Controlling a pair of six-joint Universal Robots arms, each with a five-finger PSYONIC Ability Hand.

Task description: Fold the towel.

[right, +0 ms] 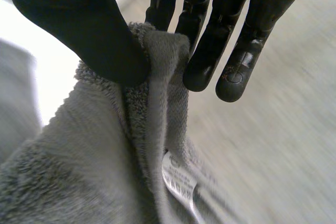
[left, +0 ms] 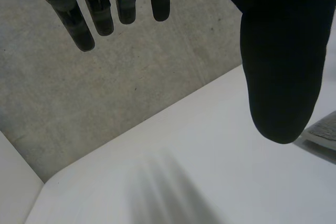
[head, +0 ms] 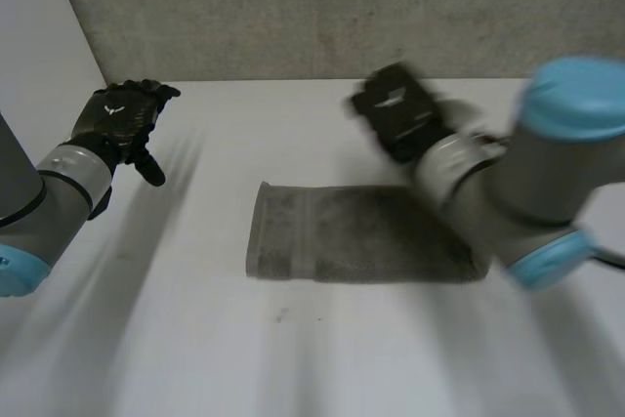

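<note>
At the near side of the head view, the white table [head: 293, 358] carries the grey towel [head: 342, 236], which lies flat near the middle as a long band running side to side. Its right end is hidden under the right arm [head: 527, 192], so the outline there cannot be made out. Just past the towel's far edge the right hand [head: 395, 114] is smeared, and its grasp cannot be read from above. The right wrist view shows it: the thumb [right: 89, 30] presses a raised fold of the towel's edge against the fingers [right: 205, 51], so the hand is clamped on the cloth, with a white label [right: 178, 182] just below the pinch. Well apart to the left, the left hand [head: 122, 119] hovers over the table, fingers straight, thumb spread, holding nothing. Its wrist view catches a sliver of towel beside the thumb. Farthest back stands a grey concrete wall [head: 322, 7].
</note>
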